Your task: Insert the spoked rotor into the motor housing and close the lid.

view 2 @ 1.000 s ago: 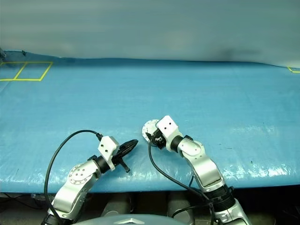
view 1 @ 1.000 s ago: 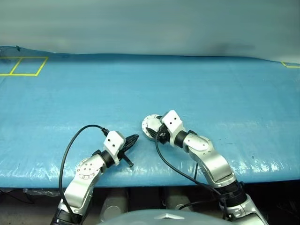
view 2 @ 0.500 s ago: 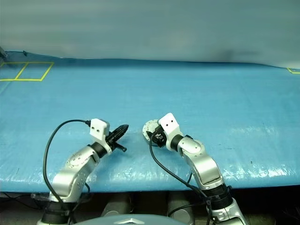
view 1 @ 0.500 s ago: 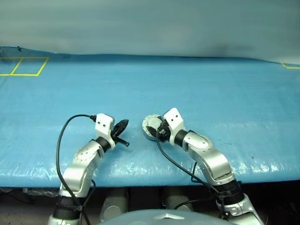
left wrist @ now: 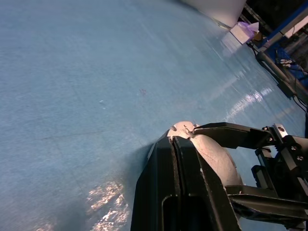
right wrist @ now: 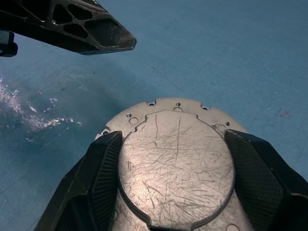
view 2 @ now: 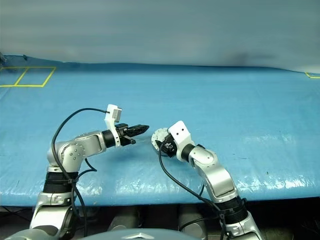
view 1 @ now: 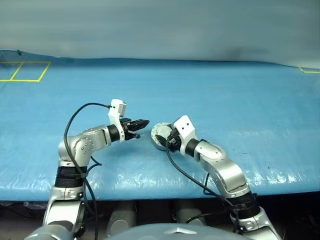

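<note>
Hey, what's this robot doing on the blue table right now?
The right gripper has its two black fingers on either side of a round grey metal motor housing, which sits on the blue table cover with its scratched, toothed-edge lid facing up. The left gripper is shut, holds nothing, and points at the housing from just beside it without touching it. I can't see a spoked rotor anywhere.

Open blue table (view 1: pixel 210 95) beyond motor housing (view 1: pixel 161 134)
</note>
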`<action>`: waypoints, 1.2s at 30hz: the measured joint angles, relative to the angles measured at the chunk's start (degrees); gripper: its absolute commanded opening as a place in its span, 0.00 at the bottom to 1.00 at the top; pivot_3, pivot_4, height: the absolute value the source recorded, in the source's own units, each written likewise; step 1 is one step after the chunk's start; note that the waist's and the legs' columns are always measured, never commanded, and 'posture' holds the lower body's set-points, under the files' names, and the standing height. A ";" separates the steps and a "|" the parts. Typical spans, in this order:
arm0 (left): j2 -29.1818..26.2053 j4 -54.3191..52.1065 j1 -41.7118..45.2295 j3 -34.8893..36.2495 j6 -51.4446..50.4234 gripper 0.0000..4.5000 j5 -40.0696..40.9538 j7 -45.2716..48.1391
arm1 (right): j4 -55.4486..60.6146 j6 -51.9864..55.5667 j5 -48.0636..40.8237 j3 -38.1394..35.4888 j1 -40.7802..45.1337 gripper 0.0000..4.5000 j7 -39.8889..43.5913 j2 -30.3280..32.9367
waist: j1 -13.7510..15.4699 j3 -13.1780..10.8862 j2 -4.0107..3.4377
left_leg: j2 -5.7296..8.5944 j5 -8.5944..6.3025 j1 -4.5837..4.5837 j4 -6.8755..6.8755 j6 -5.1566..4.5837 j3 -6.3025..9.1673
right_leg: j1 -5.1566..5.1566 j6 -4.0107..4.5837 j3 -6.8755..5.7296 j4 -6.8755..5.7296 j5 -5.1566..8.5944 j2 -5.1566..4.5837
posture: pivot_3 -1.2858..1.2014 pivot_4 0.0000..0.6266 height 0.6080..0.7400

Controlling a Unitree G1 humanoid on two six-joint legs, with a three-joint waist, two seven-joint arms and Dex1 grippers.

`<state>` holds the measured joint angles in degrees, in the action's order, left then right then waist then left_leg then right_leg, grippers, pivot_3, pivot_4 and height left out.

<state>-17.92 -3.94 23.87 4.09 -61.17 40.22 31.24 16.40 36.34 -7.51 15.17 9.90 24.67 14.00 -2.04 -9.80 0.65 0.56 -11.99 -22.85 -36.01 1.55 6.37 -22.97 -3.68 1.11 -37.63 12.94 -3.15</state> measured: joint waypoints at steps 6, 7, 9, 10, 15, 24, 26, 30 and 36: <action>0.93 3.15 1.85 -1.91 -3.37 0.00 0.52 0.73 | 0.13 0.00 0.00 -0.02 -0.15 0.68 -0.17 -0.02 | 0.02 0.00 0.00 | 0.01 0.00 0.00 0.04 0.00 0.03 | 0.00 -0.01 -0.01 0.00 0.01 0.00 | 0.52 0.24 1.00; 0.95 3.83 1.93 -2.41 -3.74 0.00 0.41 0.67 | 0.14 0.00 0.00 -0.02 -0.16 0.68 -0.23 -0.02 | 0.03 0.00 0.00 | 0.01 0.00 0.00 0.04 0.00 0.03 | 0.00 -0.01 0.00 0.01 0.01 0.00 | 0.52 0.24 1.00; 1.00 4.85 1.94 -3.10 -4.64 0.00 0.16 0.36 | 0.19 0.00 0.00 -0.01 -0.20 0.68 -0.40 -0.03 | 0.03 0.00 0.00 | 0.01 0.00 0.00 0.04 0.00 0.03 | 0.00 0.00 0.00 0.01 0.02 0.00 | 0.52 0.24 1.00; 1.01 5.59 1.95 -3.35 -4.92 0.00 0.04 0.05 | 0.23 0.01 0.00 0.00 -0.24 0.68 -0.50 -0.04 | 0.04 0.00 0.00 | 0.01 0.00 0.00 0.04 0.00 0.03 | 0.00 0.00 0.00 0.01 0.02 0.00 | 0.52 0.24 1.00; 1.06 5.75 2.57 -3.81 -5.82 0.00 -0.78 -0.38 | 0.38 0.06 0.15 0.05 -0.45 0.68 -0.84 -0.02 | 0.20 0.01 0.01 | 0.02 0.00 0.03 0.03 0.00 0.05 | 0.06 0.02 -0.01 0.04 0.03 -0.01 | 0.52 0.24 1.00; 2.10 6.17 3.09 -3.35 -6.98 0.00 -1.37 -1.74 | 0.43 0.18 0.30 0.10 -0.64 0.68 -1.00 0.04 | 0.55 0.06 0.08 | 0.03 0.00 0.17 0.02 0.01 0.05 | 0.21 0.21 -0.01 0.11 0.14 -0.03 | 0.52 0.24 1.00; 2.12 6.18 3.17 -3.34 -7.15 0.00 -1.37 -1.75 | 0.57 0.18 0.28 0.09 -0.73 0.68 -0.91 0.08 | 0.55 0.06 0.08 | 0.03 0.00 0.17 0.03 0.01 0.05 | 0.22 0.21 -0.01 0.13 0.14 -0.03 | 0.52 0.24 1.00; 2.46 6.28 3.28 -3.39 -7.30 0.00 -1.45 -1.93 | 2.15 0.42 0.01 0.01 -1.83 0.97 -0.31 1.13 | 0.77 0.07 0.08 | 0.04 0.00 0.16 0.06 0.01 0.07 | 0.26 0.15 -0.02 0.27 0.11 -0.03 | 0.52 0.24 1.00; 2.59 6.30 3.37 -3.78 -7.35 0.00 -1.59 -1.91 | 7.73 1.91 -2.33 -3.10 -7.20 0.99 0.43 3.23 | 0.87 0.09 0.08 | 0.06 -0.01 0.14 0.09 -0.01 0.10 | 0.44 0.03 -0.02 0.67 0.03 -0.05 | 0.52 0.24 1.00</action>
<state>-15.33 2.36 27.24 0.31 -68.52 38.63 29.34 24.13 38.25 -9.84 12.07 2.70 25.09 17.23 -1.17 -9.71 0.73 0.62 -12.00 -22.72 -35.92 1.53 6.48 -22.52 -3.65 1.08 -36.97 12.97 -3.20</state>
